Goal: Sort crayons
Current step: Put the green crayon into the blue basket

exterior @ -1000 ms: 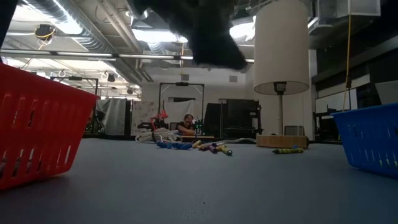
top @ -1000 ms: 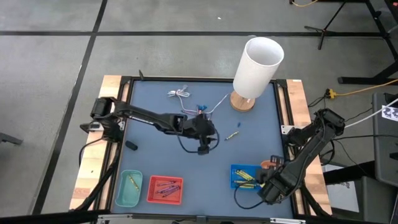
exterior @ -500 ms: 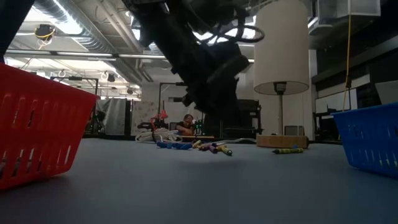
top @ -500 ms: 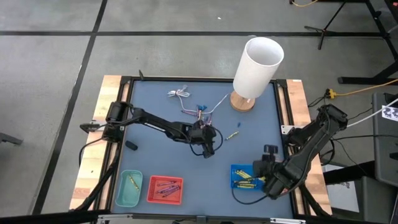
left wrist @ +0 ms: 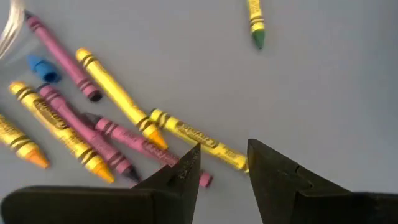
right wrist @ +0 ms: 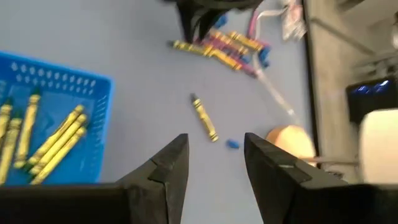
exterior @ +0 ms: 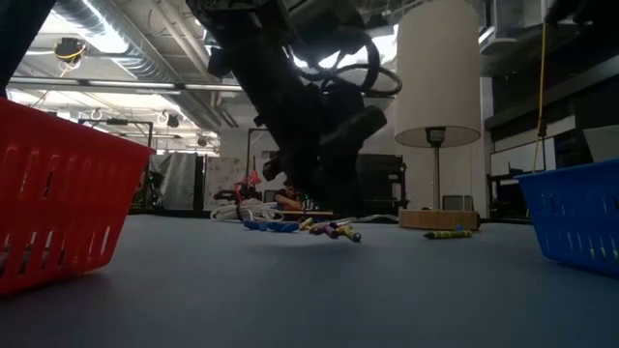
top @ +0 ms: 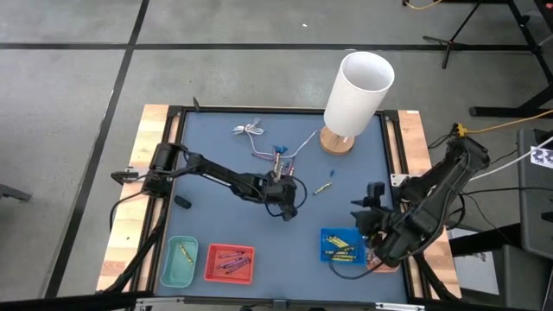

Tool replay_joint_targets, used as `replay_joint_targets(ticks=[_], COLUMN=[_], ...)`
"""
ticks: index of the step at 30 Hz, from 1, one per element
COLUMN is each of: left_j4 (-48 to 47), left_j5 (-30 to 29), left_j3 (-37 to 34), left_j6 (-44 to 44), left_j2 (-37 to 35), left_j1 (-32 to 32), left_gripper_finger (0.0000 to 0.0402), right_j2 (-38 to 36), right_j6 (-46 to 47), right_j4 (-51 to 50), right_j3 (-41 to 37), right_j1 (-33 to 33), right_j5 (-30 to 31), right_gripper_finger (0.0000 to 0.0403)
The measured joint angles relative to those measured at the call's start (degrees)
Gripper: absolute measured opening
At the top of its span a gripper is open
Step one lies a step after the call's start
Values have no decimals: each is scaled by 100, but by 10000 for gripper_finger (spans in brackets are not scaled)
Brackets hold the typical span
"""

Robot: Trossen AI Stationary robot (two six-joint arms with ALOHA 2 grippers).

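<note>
Several yellow and purple crayons lie in a loose pile on the blue-grey table mat, near its middle. My left gripper is open and low over the near end of the pile. Its two fingertips stand on either side of the end of one yellow crayon; I cannot tell whether they touch it. A single yellow-green crayon lies apart to the right. My right gripper is open and empty, above the mat just beyond the blue basket.
A blue basket holds yellow crayons. A red basket and a teal basket stand at the near left. A white lamp stands at the far right. A white cable and small blue bits lie by the pile.
My left gripper has come down toward the near end of the crayon pile. My right gripper has moved away from the near right corner, past the blue basket, toward the far edge and the table's middle.
</note>
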Motion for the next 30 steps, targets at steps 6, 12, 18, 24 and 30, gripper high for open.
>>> replay_joint_targets(ticks=[6, 12, 18, 24, 30], left_j4=[133, 111, 130, 56, -142], left_j5=[-24, 19, 118, 343, 594], left_j3=[17, 11, 17, 17, 22], left_j6=[-239, -430, -606, -746, -730], left_j2=[114, 221, 277, 275, 278], left_j1=[-28, -31, -31, -42, -61], left_gripper_finger=[90, 75, 73, 73, 73], right_j2=[-546, -1341, -2129, -2442, -2440], right_j6=[-339, -396, -399, -397, -400], right_j4=[109, 757, 1977, 3087, 3867], right_j3=[-238, -1179, -2337, -3128, -3563], right_j1=[0, 0, 0, 0, 0], right_j5=[518, 974, 1138, 1137, 1137], right_gripper_finger=[154, 154, 154, 154, 154])
